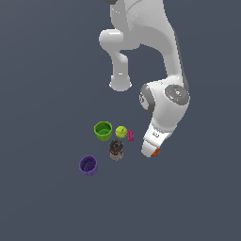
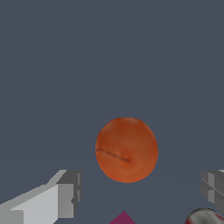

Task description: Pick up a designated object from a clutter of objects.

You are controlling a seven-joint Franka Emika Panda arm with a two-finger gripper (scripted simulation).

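The designated object, an orange-red ball [image 2: 126, 149], fills the middle of the wrist view and rests on the dark floor. My gripper [image 2: 140, 189] is open, its two grey fingertips [image 2: 66, 192] standing wide apart on either side of the ball and not touching it. In the exterior view the white hand [image 1: 153, 136] hangs low over the ball [image 1: 156, 152], which peeks out as an orange sliver under it. The rest of the clutter of objects lies toward the exterior view's left of the hand.
A green cup [image 1: 103, 130], a yellow-green ball [image 1: 121, 132], a tiny pink piece [image 1: 131, 135], a dark brown-and-white can [image 1: 116, 149] and a purple cup [image 1: 88, 165] sit close together. In the wrist view, the pink piece [image 2: 124, 218] and the can [image 2: 203, 216] show at the edge.
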